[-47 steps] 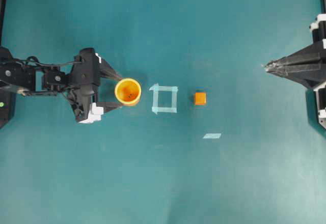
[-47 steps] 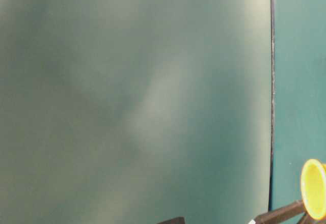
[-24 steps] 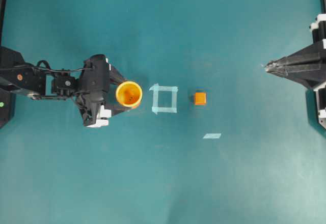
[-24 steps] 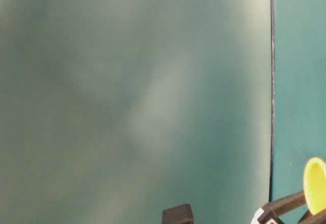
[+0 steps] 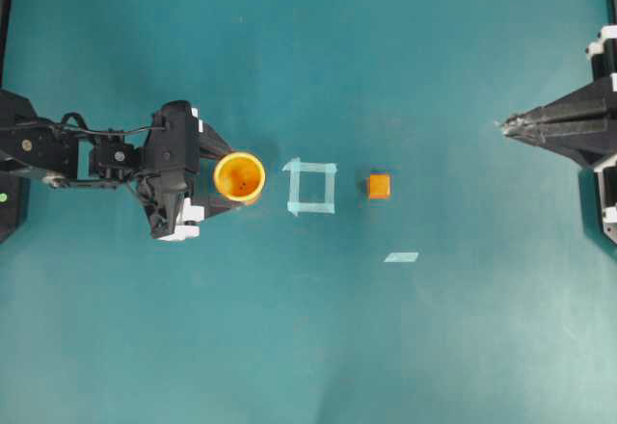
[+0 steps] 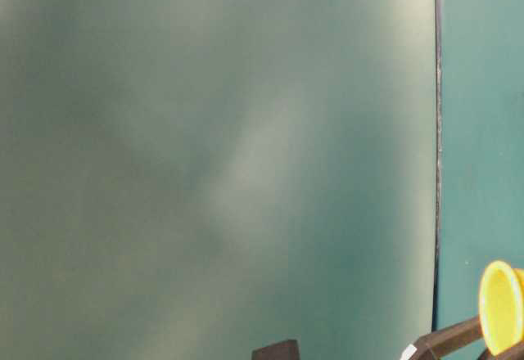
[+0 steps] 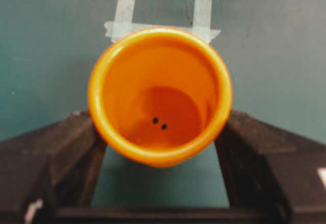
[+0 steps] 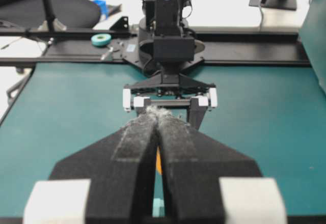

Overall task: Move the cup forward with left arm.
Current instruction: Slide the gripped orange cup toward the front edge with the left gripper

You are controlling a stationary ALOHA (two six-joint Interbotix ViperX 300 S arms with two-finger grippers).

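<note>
The yellow-orange cup (image 5: 239,175) stands left of the table's middle, between the fingers of my left gripper (image 5: 228,176). In the left wrist view the cup (image 7: 160,94) fills the frame, tilted a little, with both black fingers (image 7: 76,147) pressed against its sides; the left gripper (image 7: 160,130) is shut on it. The table-level view shows the cup's yellow rim (image 6: 499,307) at the bottom right corner, with a finger (image 6: 446,344) beside it. My right gripper (image 5: 504,127) is shut and empty at the far right edge, also shown in its wrist view (image 8: 158,113).
A pale tape square (image 5: 311,187) lies just right of the cup and shows beyond it in the left wrist view (image 7: 163,5). A small orange cube (image 5: 379,186) sits right of the square. A short tape strip (image 5: 401,257) lies below the cube.
The left gripper's fingers have closed from wide apart onto the cup. The gripper pushed right, then drew back slightly left, and the cup shifted a little left with it. The right arm stayed still.
</note>
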